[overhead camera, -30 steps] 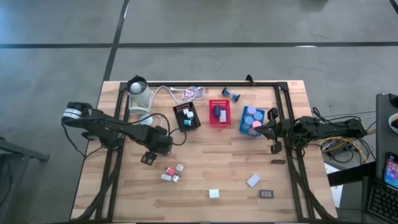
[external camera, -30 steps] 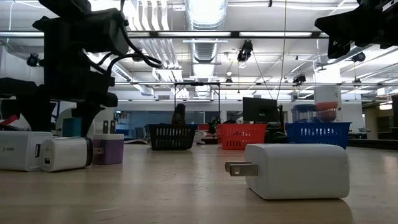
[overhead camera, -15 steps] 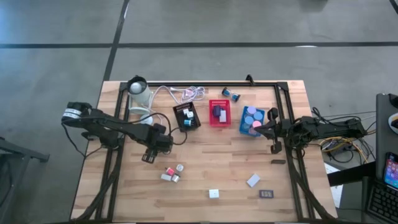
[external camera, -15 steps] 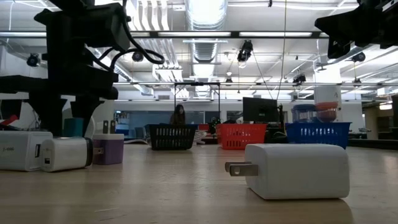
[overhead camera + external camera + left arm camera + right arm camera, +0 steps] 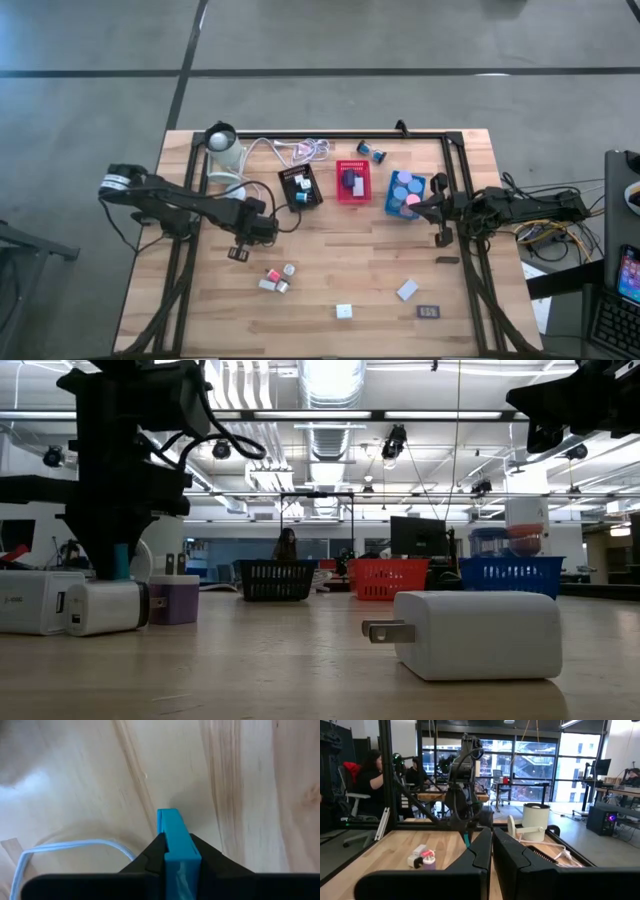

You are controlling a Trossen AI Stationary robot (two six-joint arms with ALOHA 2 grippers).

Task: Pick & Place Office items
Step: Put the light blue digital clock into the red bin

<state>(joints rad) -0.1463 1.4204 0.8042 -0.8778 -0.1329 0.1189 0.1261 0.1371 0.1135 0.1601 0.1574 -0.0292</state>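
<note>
A wooden table point(image 5: 330, 285) is seen from above, with 2 dark arms reaching in from either side. 3 mesh trays stand in a row toward the far edge: a black tray point(image 5: 300, 186), a red tray point(image 5: 352, 181) and a blue tray point(image 5: 404, 194) holding blue and pink rolls. A white cable point(image 5: 290, 152) is coiled behind the black tray.

The left gripper point(image 5: 238, 252) is placed on the table's left half, in front of the black tray. In the left wrist view its fingers point(image 5: 150, 857) are closed narrowly on a teal block point(image 5: 175, 847), held upright at the wood.

The right gripper point(image 5: 436, 210) is held beside the blue tray, fingers point(image 5: 480, 852) pressed together with nothing between them.

A cluster of small items point(image 5: 276, 277) is seen just in front of the left gripper. A white block point(image 5: 344, 312), a second white block point(image 5: 406, 290) and a dark rectangle point(image 5: 428, 312) are scattered nearer the front edge.
</note>
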